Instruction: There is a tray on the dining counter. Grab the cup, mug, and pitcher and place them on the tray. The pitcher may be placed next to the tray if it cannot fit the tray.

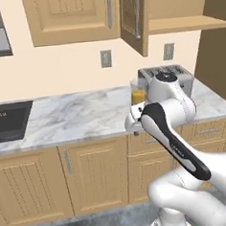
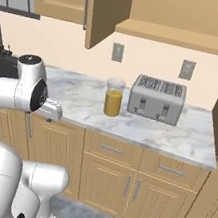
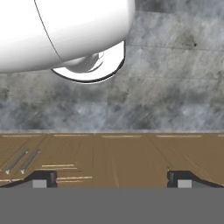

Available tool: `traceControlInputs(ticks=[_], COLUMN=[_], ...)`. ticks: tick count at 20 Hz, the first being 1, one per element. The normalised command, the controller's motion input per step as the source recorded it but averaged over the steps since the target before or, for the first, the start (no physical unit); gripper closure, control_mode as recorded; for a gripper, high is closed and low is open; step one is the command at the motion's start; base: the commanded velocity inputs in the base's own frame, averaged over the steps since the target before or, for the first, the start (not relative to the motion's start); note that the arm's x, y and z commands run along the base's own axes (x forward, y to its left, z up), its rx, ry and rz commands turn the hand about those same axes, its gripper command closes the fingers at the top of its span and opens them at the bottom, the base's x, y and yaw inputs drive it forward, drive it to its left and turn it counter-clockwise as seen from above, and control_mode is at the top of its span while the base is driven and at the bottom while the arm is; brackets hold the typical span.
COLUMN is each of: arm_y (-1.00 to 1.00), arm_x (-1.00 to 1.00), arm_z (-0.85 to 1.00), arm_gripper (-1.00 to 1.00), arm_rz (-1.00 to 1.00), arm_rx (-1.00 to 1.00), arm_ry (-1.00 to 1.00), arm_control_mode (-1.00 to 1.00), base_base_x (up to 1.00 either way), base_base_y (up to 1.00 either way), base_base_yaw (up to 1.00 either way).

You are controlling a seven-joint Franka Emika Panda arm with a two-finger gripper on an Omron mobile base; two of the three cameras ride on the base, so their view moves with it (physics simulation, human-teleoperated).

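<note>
Toaster (image 2: 157, 98) on marble worktop (image 2: 187, 137)

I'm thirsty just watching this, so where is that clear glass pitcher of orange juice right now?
The clear glass pitcher stands upright on the marble worktop, just left of the silver toaster in the right base view, below a wall outlet.

Pitcher (image 2: 113, 97) stands on worktop (image 2: 143, 125) just left of toaster (image 2: 157, 99) (both near back wall) — apart, not touching. Sink (image 1: 7, 121) sunk in worktop far left. Drawers and cabinet doors (image 3: 109, 159) below; my fingertips (image 3: 43, 178) point down over them — floor (image 3: 175, 78) beyond.
</note>
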Motion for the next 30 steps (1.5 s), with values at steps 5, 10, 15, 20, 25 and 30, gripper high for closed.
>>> traceControlInputs(ticks=[5, 10, 15, 20, 25, 30], arm_y=[0.00, 0.00, 0.00, 0.00, 0.00, 0.00], arm_x=[0.00, 0.00, 0.00, 0.00, 0.00, 0.00], arm_z=[0.00, 0.00, 0.00, 0.00, 0.00, 0.00], arm_gripper=[-1.00, -1.00, -1.00, -1.00, -1.00, -1.00], arm_rz=[0.00, 0.00, 0.00, 0.00, 0.00, 0.00], arm_rx=[0.00, 0.00, 0.00, 0.00, 0.00, 0.00], arm_ry=[0.00, 0.00, 0.00, 0.00, 0.00, 0.00], arm_control_mode=[1.00, 1.00, 1.00, 1.00, 1.00, 1.00], base_base_x=[-0.06, 0.05, -0.05, -0.04, 0.59, 0.85], base_base_y=[-0.31, -0.30, -0.68, -0.52, -0.37, -0.33], base_base_yaw=[0.10, 0.08, 0.03, 0.00, 0.00, -0.01])
